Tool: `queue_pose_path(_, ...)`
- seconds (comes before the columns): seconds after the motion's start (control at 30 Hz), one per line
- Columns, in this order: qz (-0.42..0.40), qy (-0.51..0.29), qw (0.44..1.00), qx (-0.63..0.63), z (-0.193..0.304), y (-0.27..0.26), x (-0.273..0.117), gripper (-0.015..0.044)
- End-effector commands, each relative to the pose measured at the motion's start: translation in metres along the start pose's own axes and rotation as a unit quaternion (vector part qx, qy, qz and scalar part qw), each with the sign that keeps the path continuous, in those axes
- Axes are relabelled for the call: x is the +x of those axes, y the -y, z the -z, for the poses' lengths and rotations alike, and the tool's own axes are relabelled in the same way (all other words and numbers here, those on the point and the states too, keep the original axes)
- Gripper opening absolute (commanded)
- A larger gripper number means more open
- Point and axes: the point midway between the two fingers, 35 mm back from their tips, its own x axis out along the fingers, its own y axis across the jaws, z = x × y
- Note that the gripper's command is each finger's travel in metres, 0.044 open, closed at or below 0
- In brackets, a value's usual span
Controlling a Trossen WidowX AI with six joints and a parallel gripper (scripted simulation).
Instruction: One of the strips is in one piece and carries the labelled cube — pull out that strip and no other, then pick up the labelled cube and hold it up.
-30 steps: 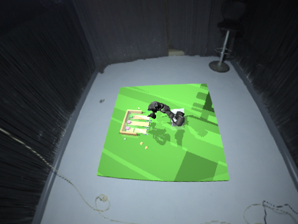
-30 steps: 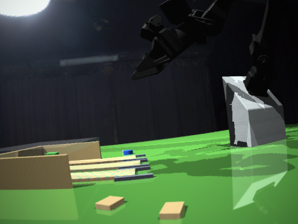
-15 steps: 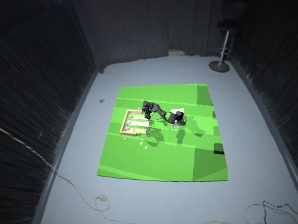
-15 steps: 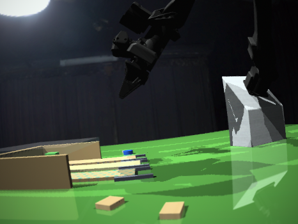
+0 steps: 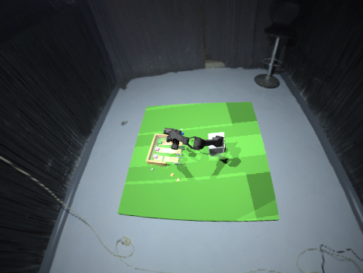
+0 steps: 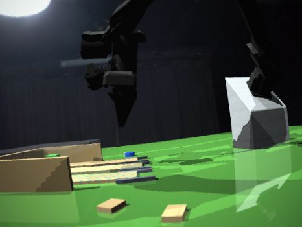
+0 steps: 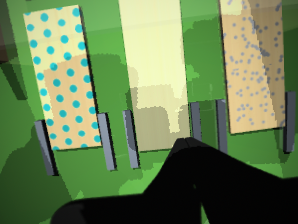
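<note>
My gripper [image 5: 175, 147] [image 6: 122, 126] [image 7: 184, 145] is shut and empty, pointing down above the near end of the plain pale strip [image 5: 168, 150] [image 7: 155, 60], the middle one. The dotted strip [image 6: 104, 177] [image 7: 73, 89] lies left of it in the wrist view; the top view shows a gap across it. The speckled strip [image 7: 250, 75] lies on the right; its far part is out of the wrist view. A pinkish cube [image 5: 156, 149] sits at the plain strip's far end, another pinkish cube [image 5: 155, 156] at the dotted strip's. A green cube [image 6: 52, 155] shows behind the wall. Labels are unreadable.
A wooden wall [image 5: 152, 149] [image 6: 32, 175] surrounds the strips' far ends. Dark rails [image 6: 136, 179] [image 7: 107, 142] flank their near ends. Two small wooden blocks [image 6: 111, 205] [image 6: 174, 213] lie outside, and a blue piece [image 6: 129, 154] lies behind. A white block [image 6: 269, 124] stands under the arm's base.
</note>
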Motion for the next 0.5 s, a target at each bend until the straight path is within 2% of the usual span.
queue_pose_path(0.0,0.009,-0.070,0.998,0.001,0.002,-0.008,0.014,0.0000)
queue_pose_path(0.47,0.009,-0.069,0.998,0.001,0.004,-0.009,0.026,0.0000)
